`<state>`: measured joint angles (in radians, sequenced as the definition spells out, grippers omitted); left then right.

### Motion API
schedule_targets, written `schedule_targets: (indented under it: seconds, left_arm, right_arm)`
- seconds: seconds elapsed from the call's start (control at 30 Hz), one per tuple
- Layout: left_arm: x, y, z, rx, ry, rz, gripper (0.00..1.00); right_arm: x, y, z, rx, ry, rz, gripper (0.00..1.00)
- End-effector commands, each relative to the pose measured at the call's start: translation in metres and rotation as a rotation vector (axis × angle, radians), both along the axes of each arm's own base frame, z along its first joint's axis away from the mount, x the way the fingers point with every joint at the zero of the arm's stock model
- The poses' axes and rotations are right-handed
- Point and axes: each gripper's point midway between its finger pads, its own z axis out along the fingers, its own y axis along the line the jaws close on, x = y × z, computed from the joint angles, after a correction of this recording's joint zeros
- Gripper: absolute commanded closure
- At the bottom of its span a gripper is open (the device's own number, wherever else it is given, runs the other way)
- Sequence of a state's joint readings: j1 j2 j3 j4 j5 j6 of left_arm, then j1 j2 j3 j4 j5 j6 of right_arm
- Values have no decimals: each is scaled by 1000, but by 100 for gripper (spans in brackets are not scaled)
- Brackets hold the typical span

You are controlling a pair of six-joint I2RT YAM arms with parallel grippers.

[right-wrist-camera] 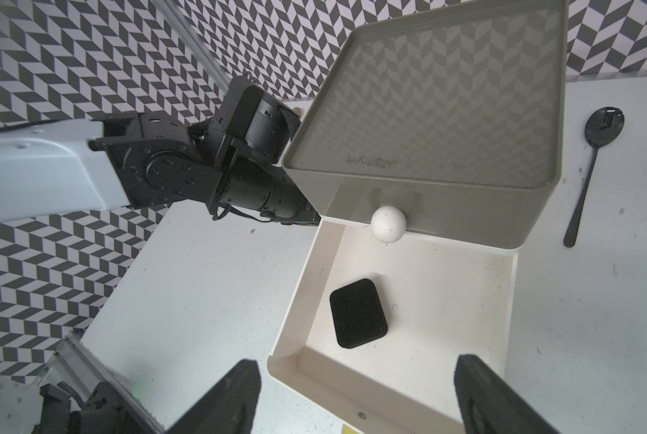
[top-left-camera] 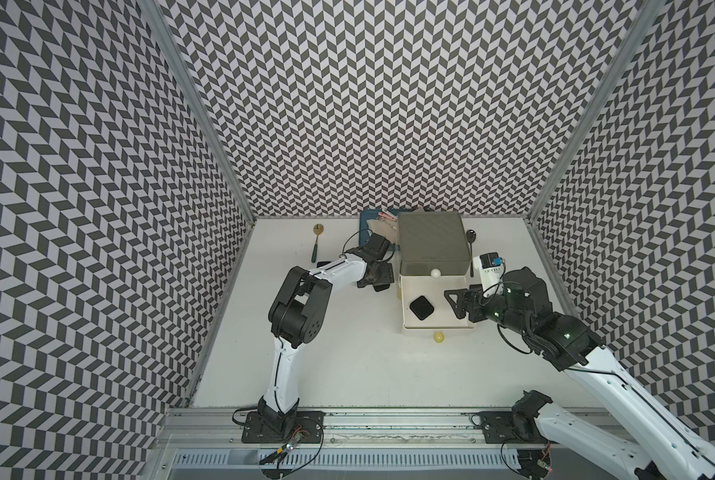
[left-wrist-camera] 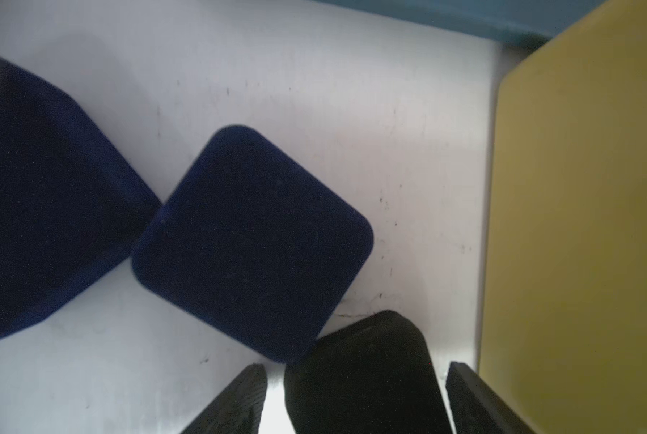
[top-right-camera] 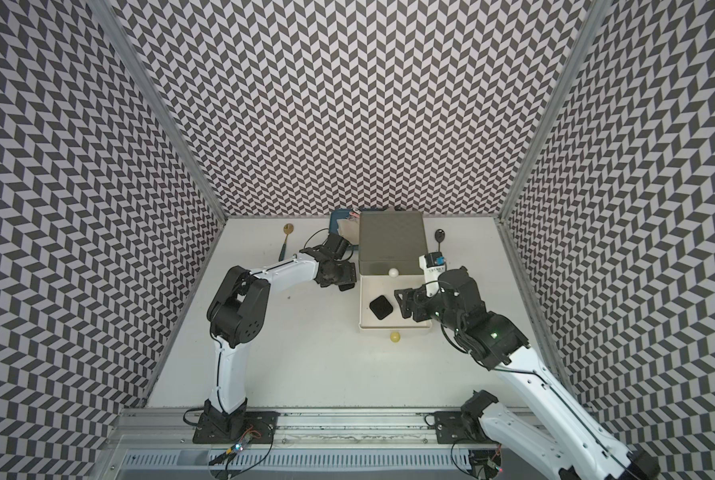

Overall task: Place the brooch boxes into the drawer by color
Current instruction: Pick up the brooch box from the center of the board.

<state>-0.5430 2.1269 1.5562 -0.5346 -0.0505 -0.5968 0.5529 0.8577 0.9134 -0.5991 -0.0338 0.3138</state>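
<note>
Velvet-flocked, rigid and probably light, a black brooch box (left-wrist-camera: 359,345) sits beside the drawer chest (top-left-camera: 434,241) near the far edge of the desk (top-left-camera: 347,353). Your left hand (left-wrist-camera: 355,366) straddles it loosely, so pinch its flat sides. Two navy boxes (left-wrist-camera: 250,240) lie corner to corner alongside. Your right hand (right-wrist-camera: 359,398) gapes empty over the open white drawer (right-wrist-camera: 446,300), which holds another black box (right-wrist-camera: 357,313).

— What sort of place is this?
— A robot lab cell. Chevron walls (top-left-camera: 368,104) box in a white table (top-left-camera: 347,365) beyond the right gripper (top-left-camera: 453,305) and on both sides of it.
— What else shows it?
— Along the table's near edge, two arms (top-left-camera: 281,374) are bolted to an aluminium rail (top-left-camera: 389,420).
</note>
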Motion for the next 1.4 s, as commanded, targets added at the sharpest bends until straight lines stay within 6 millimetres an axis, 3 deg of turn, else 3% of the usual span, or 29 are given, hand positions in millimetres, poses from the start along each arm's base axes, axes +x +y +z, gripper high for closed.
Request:
schedule_targets:
  seconds: [0.0, 0.23, 0.33, 0.53, 0.8, 1.03, 1.23, 1.37]
  left_arm:
    - [-6, 12, -14, 86, 41, 1, 22]
    - [-9, 20, -18, 129, 60, 4, 33]
    - [-12, 24, -16, 146, 61, 1, 44]
    - [-25, 35, 5, 164, 33, -13, 47]
    - [-51, 51, 73, 152, -99, -69, 45]
    - [-89, 65, 154, 85, -321, -174, 45]
    - [-143, 54, 244, -85, -673, -425, 44]
    - [-190, 45, 287, -166, -890, -581, 44]
  right_arm:
    - [2, 0, 8, 12, -35, 2, 15]
    - [2, 1, 13, 24, -38, 6, 14]
    - [2, 1, 16, 25, -44, 3, 14]
    - [3, 2, 14, 29, -34, 6, 14]
    - [0, 7, 18, 48, -33, 34, 14]
    - [-8, 26, 30, 116, -12, 131, 14]
    - [-26, 64, 67, 235, 38, 363, 14]
    - [-43, 86, 93, 322, 76, 528, 14]
